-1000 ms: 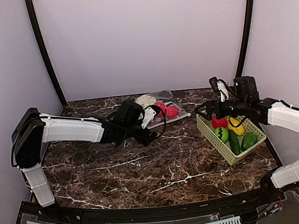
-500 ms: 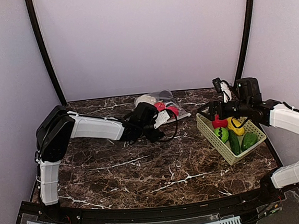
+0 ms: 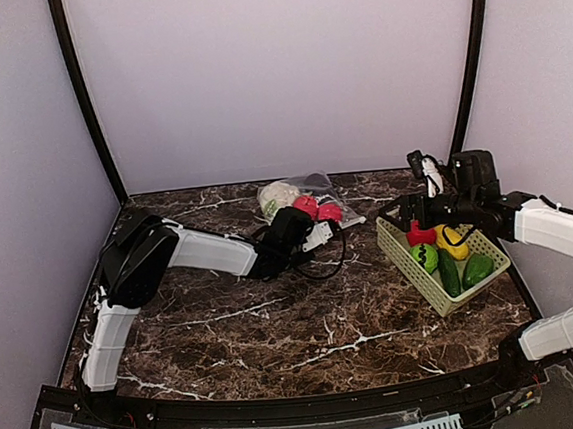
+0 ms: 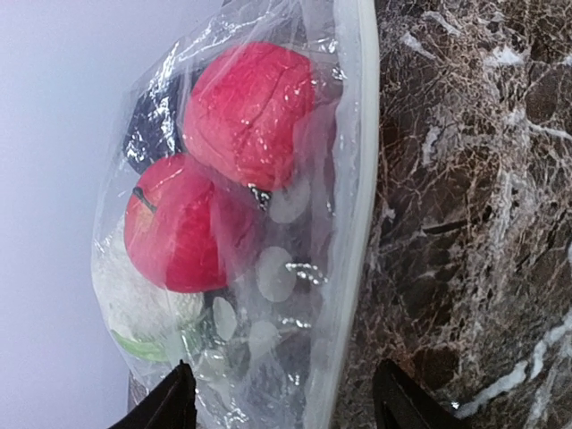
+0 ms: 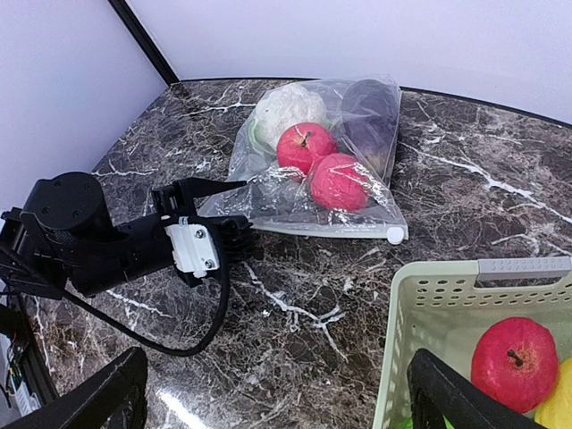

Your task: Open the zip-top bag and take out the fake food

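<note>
Two red fruits (image 4: pixel 241 112), a cauliflower (image 5: pixel 288 107) and a purple piece (image 5: pixel 368 112) lie sealed inside the bag (image 5: pixel 295 201) at the far middle of the table (image 3: pixel 276 326). Its zip strip (image 4: pixel 353 223) passes between the parted fingers of the left claw (image 4: pixel 290 407), while the right claw (image 5: pixel 277 357) hangs wide open near the basket (image 3: pixel 400 250). If both layers get pinched together, a pull would likely drag the whole slippery bag instead of opening it.
</note>
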### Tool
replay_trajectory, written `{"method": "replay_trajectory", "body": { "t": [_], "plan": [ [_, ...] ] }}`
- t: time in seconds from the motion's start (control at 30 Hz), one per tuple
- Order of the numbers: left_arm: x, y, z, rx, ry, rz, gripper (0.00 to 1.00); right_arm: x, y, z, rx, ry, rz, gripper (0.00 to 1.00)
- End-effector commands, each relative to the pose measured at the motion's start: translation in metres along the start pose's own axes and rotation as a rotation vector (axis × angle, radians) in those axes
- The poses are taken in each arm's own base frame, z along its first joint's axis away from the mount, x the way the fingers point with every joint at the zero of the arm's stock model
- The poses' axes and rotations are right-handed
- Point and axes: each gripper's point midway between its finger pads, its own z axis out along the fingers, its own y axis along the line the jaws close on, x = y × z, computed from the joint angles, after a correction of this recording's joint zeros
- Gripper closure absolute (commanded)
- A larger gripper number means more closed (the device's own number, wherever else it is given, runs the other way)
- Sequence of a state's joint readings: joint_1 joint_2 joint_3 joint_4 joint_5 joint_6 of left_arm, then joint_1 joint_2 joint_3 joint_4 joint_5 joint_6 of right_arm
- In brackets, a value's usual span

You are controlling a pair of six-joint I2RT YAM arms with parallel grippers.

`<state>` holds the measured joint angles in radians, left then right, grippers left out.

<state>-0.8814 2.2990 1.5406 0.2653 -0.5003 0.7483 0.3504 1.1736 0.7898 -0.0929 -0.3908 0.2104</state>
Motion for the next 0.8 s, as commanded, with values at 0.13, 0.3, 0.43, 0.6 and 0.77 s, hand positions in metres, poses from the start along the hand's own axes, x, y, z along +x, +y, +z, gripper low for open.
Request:
{"method": "replay_trajectory", "body": {
  "t": [0.13,0.3,0.43,0.6,0.77],
  "plan": [
    [-0.012,0.019,0.013,-0.144,-0.004,0.154,0.55,-0.005,-0.001,0.001,-0.01,-0.021,0.004,0.01],
    [-0.014,0.023,0.009,-0.137,-0.005,0.156,0.91,-0.007,0.0,0.001,-0.015,-0.023,0.003,0.01],
    [-0.019,0.028,-0.003,-0.131,-0.028,0.142,0.99,-0.009,0.004,-0.001,-0.031,-0.025,-0.002,0.01],
    [-0.025,0.039,-0.034,-0.086,-0.069,0.091,0.99,-0.014,0.009,-0.005,-0.049,-0.04,-0.026,0.01],
    [-0.031,0.052,-0.071,-0.018,-0.131,0.03,0.99,-0.018,0.02,-0.01,-0.1,-0.054,-0.063,0.01]
  ]
}}
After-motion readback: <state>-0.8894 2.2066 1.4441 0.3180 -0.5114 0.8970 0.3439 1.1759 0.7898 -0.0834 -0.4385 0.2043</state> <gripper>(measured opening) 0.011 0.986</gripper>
